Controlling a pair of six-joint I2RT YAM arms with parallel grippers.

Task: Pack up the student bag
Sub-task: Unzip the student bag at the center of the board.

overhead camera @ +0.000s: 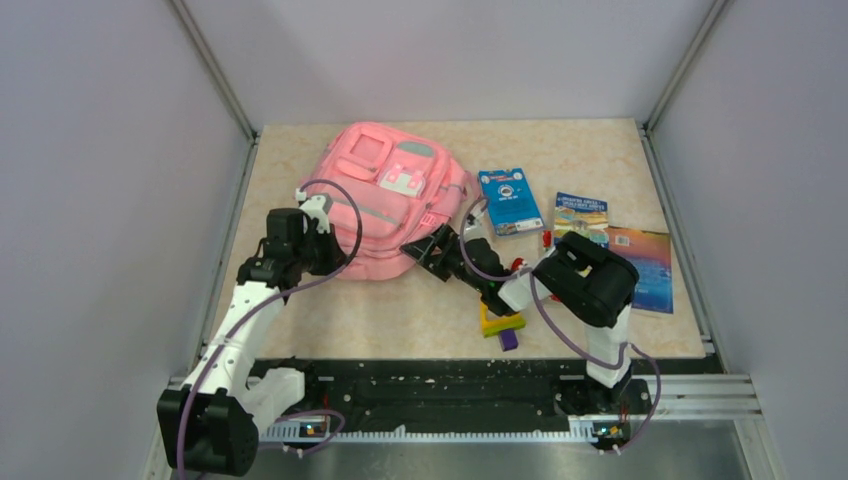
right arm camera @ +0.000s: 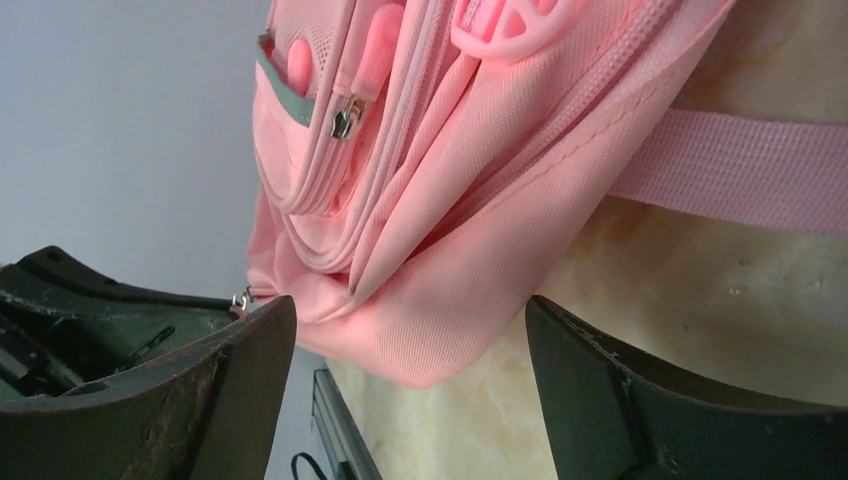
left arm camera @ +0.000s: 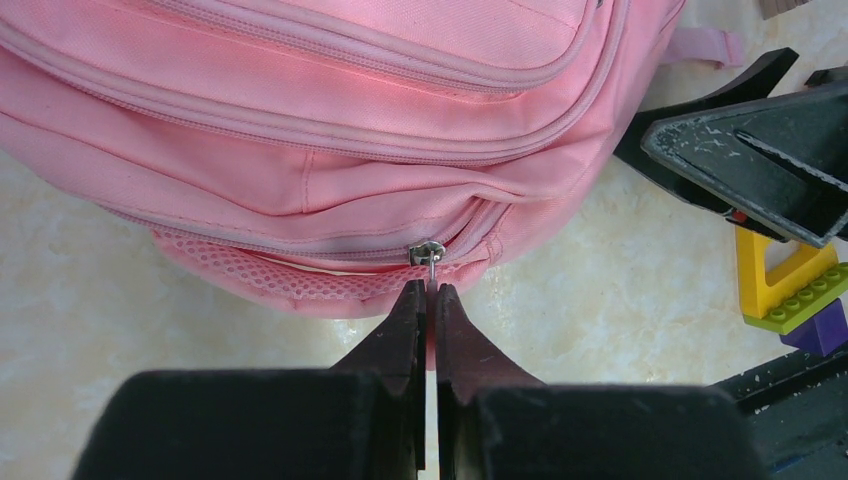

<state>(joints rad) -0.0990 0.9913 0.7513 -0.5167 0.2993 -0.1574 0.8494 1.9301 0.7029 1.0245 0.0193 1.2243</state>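
The pink student bag (overhead camera: 385, 195) lies flat at the back left of the table. My left gripper (overhead camera: 330, 252) is at its near edge. In the left wrist view the jaws (left arm camera: 431, 292) are shut on the small metal zipper pull (left arm camera: 429, 256) of the bag (left arm camera: 330, 120), above a mesh side pocket. My right gripper (overhead camera: 427, 252) is at the bag's near right corner, tilted on its side. It is open (right arm camera: 410, 310), with the bag's fabric corner (right arm camera: 450, 300) hanging between the fingers and touching neither.
A blue booklet (overhead camera: 509, 200) and two books (overhead camera: 581, 213) (overhead camera: 645, 265) lie to the right of the bag. Yellow, green and purple toy bricks (overhead camera: 503, 325) sit under the right arm near the front edge. A pink strap (right arm camera: 740, 170) trails over the table.
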